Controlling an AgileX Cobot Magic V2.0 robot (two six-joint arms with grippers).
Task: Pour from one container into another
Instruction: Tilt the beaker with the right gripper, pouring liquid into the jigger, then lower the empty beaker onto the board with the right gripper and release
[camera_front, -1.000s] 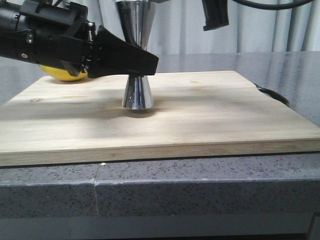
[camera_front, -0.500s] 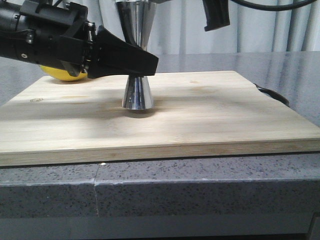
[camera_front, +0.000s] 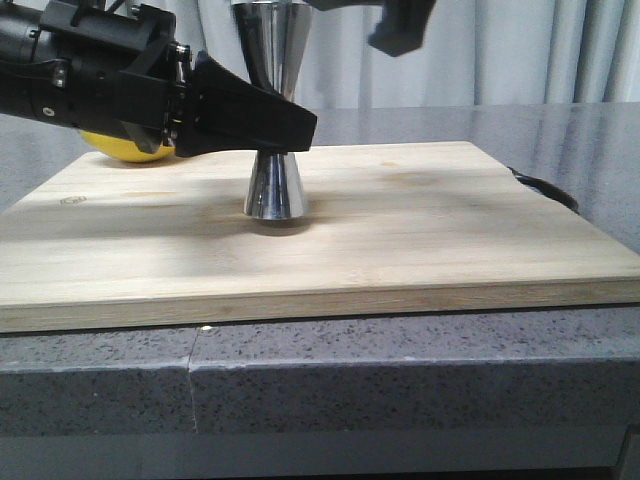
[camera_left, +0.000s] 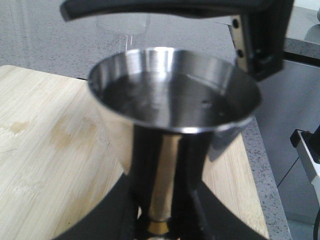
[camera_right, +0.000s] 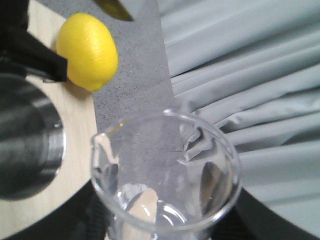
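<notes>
Pour looks over. Left claw (camera_front: 290, 128) is pinched on the jigger (camera_front: 273, 190) at its waist, upright on the wooden board (camera_front: 420, 230). Right claw (camera_right: 165, 235) grips the beaker (camera_right: 165, 175) — tilted just above the jigger's rim, no liquid visible in either. Left to do: set beaker down. Lemon (camera_right: 87, 50) behind left claw; grey speckled tabletop (camera_front: 400, 370), curtains (camera_front: 520, 50) beyond.

Even, soft daylight; faint shadow beside the jigger (camera_front: 274, 190) under the left claw (camera_front: 300, 128); right claw (camera_front: 400, 25) motion-blurred.
</notes>
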